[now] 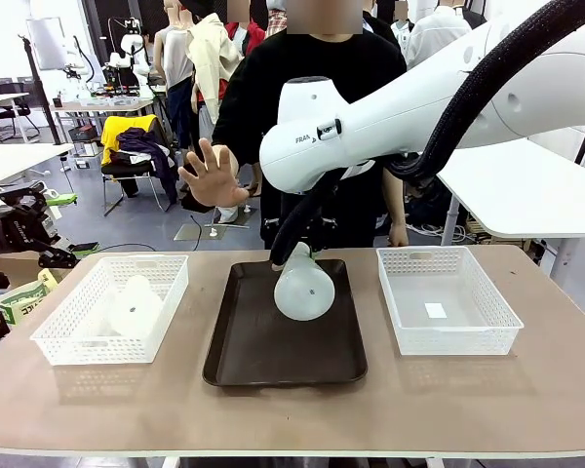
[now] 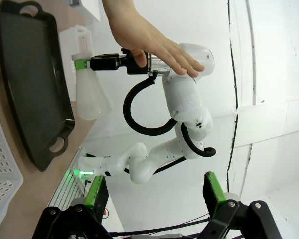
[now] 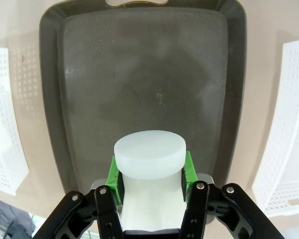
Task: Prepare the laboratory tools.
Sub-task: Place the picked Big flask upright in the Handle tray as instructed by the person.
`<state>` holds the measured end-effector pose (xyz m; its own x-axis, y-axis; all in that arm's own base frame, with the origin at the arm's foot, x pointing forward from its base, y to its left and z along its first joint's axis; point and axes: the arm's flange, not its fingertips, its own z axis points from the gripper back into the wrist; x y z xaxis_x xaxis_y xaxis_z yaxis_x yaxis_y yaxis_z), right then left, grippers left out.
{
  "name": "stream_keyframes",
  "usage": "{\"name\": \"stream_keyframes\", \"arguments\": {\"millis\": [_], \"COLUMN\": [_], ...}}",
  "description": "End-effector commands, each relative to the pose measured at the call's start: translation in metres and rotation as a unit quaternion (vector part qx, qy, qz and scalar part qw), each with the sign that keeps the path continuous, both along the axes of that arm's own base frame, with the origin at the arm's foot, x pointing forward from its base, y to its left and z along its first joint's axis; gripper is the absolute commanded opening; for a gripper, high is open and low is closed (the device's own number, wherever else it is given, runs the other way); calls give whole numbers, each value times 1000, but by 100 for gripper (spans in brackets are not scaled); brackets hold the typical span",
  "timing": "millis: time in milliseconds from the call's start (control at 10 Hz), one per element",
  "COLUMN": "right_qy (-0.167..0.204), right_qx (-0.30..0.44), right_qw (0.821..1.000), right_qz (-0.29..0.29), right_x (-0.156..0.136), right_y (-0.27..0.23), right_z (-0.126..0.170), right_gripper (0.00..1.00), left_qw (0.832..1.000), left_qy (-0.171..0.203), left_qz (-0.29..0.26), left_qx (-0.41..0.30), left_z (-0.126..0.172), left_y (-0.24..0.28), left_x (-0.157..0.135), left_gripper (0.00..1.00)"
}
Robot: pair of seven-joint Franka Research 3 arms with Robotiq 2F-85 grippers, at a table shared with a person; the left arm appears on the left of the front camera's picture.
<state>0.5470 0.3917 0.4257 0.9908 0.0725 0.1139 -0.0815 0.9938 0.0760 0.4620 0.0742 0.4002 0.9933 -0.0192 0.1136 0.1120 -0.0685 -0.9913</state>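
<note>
My right gripper (image 3: 149, 175) is shut on the neck of a frosted-white conical flask (image 3: 149, 151), its green pads on both sides. The flask (image 1: 303, 283) hangs on its side a little above the dark brown tray (image 1: 236, 353), its base toward the front camera. In the left wrist view, the flask (image 2: 91, 94) sits clear of the tray (image 2: 32, 84) in the right gripper (image 2: 82, 63). A second, alike flask (image 1: 135, 304) lies in the left white basket (image 1: 73, 346). My left gripper (image 2: 154, 194) is open, held off the table, with nothing between its fingers.
An empty white lattice basket (image 1: 447, 331) with a small sticker stands right of the tray. The person stands behind the far edge with an open hand (image 1: 213, 175) raised near my right arm; the hand (image 2: 149, 37) shows above the wrist in the left wrist view.
</note>
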Motion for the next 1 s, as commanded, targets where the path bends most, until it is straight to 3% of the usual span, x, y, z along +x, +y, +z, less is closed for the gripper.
{"name": "stream_keyframes", "arguments": {"millis": [0,900], "right_qy": [0,0], "right_qx": [2,2], "right_qw": [1000,1000], "right_qz": [1,1], "right_x": [0,0], "right_y": [0,0], "right_z": [1,1], "right_gripper": [0,0], "left_qw": [1000,1000], "left_qy": [-4,-4], "left_qz": [-1,-1], "left_qx": [-2,-2], "left_z": [2,2], "left_y": [1,1], "left_x": [-1,-1], "left_gripper": [100,100]}}
